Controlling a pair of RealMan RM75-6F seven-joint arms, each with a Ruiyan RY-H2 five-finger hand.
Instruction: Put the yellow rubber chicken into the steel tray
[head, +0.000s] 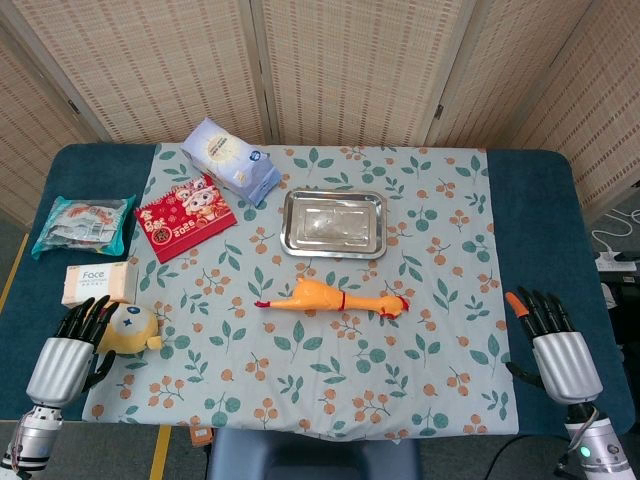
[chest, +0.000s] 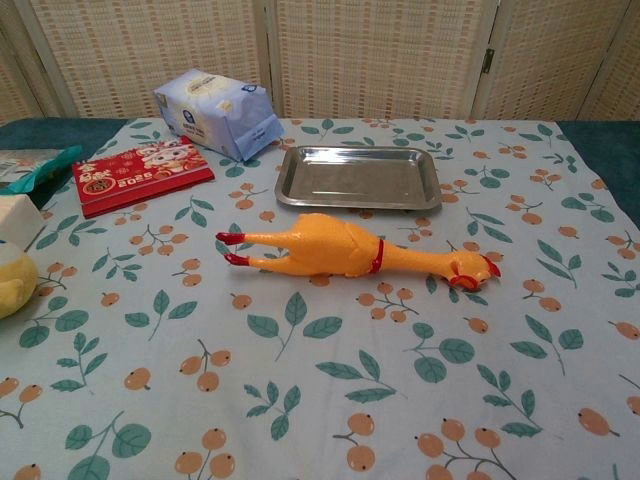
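**Table surface, surroundings and obscured areas**

A dark blue table (head: 535, 230) carries a pale cloth (head: 320, 350) printed with leaves and berries. Woven folding screens (head: 340, 60) close off the room behind; a strip of floor with cables shows at 3 o'clock in the head view.

The rubber chicken (head: 330, 298) lies on its side at the cloth's centre, red feet toward 9 o'clock, head toward 3 o'clock. The steel tray (head: 333, 196) sits just beyond it at 12 o'clock, apart from it.

At 11 o'clock lie a tissue pack (head: 230, 158) and a red packet (head: 183, 216). At 9 o'clock are a teal packet (head: 82, 224), a small box (head: 97, 283) and a yellow plush toy (head: 133, 327).

The left hand (head: 72, 345) rests at 8 o'clock, fingers extended and empty, just beside the plush toy; contact cannot be confirmed. The right hand (head: 550, 335) rests at 4 o'clock, fingers extended, holding nothing.

The chest view shows neither hand and cuts off the toy, box and teal packet at its left edge. The box's print is only partly legible.
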